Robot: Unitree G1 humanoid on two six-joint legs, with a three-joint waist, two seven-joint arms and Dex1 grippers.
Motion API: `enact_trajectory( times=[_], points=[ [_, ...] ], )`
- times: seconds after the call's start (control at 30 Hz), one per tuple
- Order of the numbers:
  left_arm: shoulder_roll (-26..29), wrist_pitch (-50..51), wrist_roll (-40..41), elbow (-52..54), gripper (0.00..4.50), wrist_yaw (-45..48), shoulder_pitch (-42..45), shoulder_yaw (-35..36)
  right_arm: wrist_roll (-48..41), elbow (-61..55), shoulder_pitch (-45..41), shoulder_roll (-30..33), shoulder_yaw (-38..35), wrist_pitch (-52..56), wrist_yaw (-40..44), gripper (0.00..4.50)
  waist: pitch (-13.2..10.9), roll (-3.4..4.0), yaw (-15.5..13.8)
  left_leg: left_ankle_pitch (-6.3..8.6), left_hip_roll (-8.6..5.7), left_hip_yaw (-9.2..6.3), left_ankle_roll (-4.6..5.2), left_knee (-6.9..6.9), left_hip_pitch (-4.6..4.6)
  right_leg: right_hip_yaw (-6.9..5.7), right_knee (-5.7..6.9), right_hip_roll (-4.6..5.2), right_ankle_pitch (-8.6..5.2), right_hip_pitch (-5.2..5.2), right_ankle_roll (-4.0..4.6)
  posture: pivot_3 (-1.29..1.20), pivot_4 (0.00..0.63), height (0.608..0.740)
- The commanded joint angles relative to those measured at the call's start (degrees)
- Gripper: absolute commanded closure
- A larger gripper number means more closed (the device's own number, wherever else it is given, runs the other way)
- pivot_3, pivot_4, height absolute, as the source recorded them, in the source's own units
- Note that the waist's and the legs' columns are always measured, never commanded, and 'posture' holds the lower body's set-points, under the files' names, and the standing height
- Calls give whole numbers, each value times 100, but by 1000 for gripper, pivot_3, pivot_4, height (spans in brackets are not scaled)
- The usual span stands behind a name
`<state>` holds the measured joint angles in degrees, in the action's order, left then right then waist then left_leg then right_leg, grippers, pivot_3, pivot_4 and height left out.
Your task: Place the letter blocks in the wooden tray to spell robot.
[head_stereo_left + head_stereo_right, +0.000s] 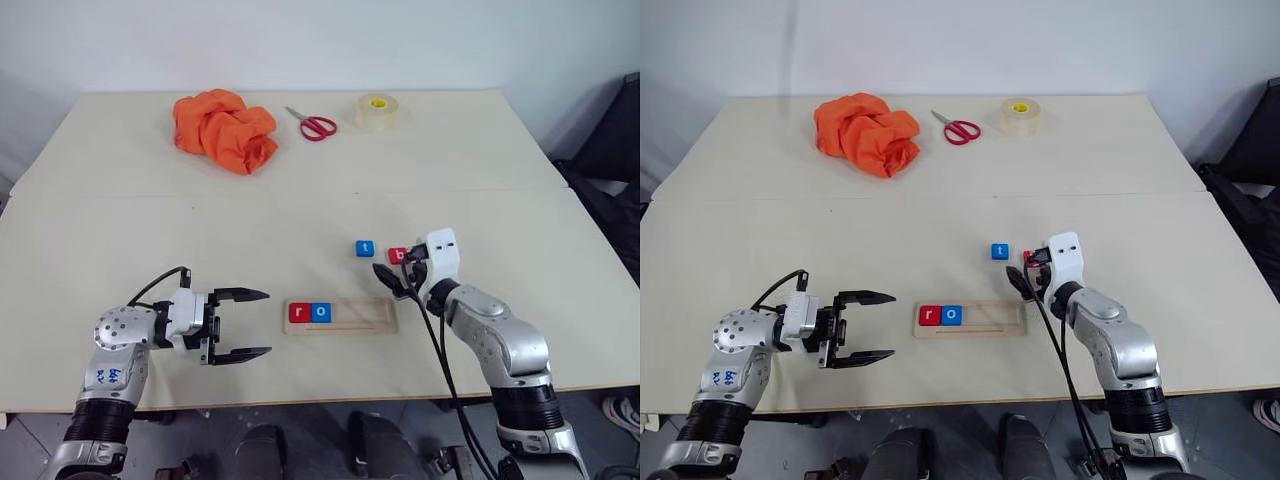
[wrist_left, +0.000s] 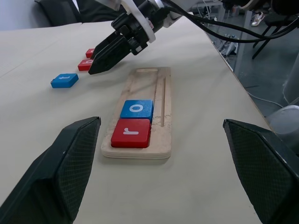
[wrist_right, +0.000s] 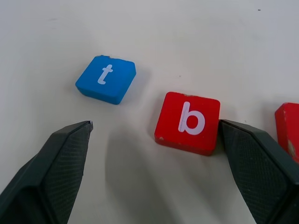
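Letter blocks: 2 already in the wooden tray (image 1: pixel 365 318), red r (image 1: pixel 299 312) at the end nearest my L pincer, blue o (image 1: pixel 320 311) touching it on the far side; rest of the groove bare.
Loose blocks: blue t (image 3: pixel 106 78), red b (image 3: pixel 188 122), plus another red block (image 3: pixel 289 128) cut off by the frame edge, letter not readable.
R pincer (image 3: pixel 154 154): fingers spread wide, holding nothing. Tips low over the table, pointing fwd and toward my left.
b vs R pincer: sits between my two R fingers, closer to one; its edge is right at that pad (image 3: pixel 261 168), can't tell if touching.
t vs R pincer: just beyond the tips, off toward the other finger (image 3: pixel 56 163), apart from b.
3rd red block vs R pincer: outside the finger next to b, just beside it.
L pincer (image 1: pixel 243 324): also wide open, empty. Points level across the table toward the tray.
Tray vs L pincer: just ahead of my L tips, near but not touching, lengthwise along the line I point. R pincer is beyond its far end, a bit to the side.
Far side of table, well apart from both pincers: orange cloth (image 1: pixel 224 130) bunched up, red-handled scissors (image 1: pixel 314 124) beside it, roll of clear tape (image 1: pixel 377 111) next to the scissors.
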<state>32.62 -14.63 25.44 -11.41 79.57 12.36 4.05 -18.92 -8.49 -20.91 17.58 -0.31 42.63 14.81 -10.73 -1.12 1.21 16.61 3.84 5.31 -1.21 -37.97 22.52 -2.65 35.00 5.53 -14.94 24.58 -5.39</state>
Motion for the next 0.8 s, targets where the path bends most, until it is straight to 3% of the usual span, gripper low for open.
enact_trajectory(
  times=[0.03, 0.3, 0.53, 0.63, 0.8],
  points=[
    [61, -24, 143, 193, 0, -20, -75, 122, 209, 182, -82, -93, -10, 75, -227, 417, 0, 0, 29, 0, 0, -1, 0, 0, 0, 0, 0, 0, 0, -1, 0, 0, 150, 740],
    [190, -51, 241, -15, 0, 196, -62, 227, 396, 75, -52, -263, 13, 12, -334, 3055, 0, 0, 46, 0, 1, -1, -1, 2, -1, 0, 0, 0, 0, 0, 1, 0, 150, 740],
    [303, -169, 260, -637, 0, 505, 231, 336, 166, -1155, 263, -217, -200, 467, -318, 3051, 0, 0, 42, 1, 2, -1, -1, 9, 8, -2, -1, 0, -3, 12, 5, 0, 150, 740],
    [292, -294, 221, -1081, 0, 808, 492, 303, -36, -2408, 927, -24, -567, 1103, -395, 3051, 1, -1, 1, 1, 0, -8, -1, 9, 31, -11, -4, 3, -3, 29, 5, 0, 150, 740],
    [235, -430, 168, -1496, 0, 943, 769, 258, -85, -3334, 1589, -67, -912, 1806, -705, 3051, 2, -4, -8, 1, -4, -8, -1, 3, 66, -12, -11, 4, 0, 55, 0, 0, 150, 740]
  ],
)
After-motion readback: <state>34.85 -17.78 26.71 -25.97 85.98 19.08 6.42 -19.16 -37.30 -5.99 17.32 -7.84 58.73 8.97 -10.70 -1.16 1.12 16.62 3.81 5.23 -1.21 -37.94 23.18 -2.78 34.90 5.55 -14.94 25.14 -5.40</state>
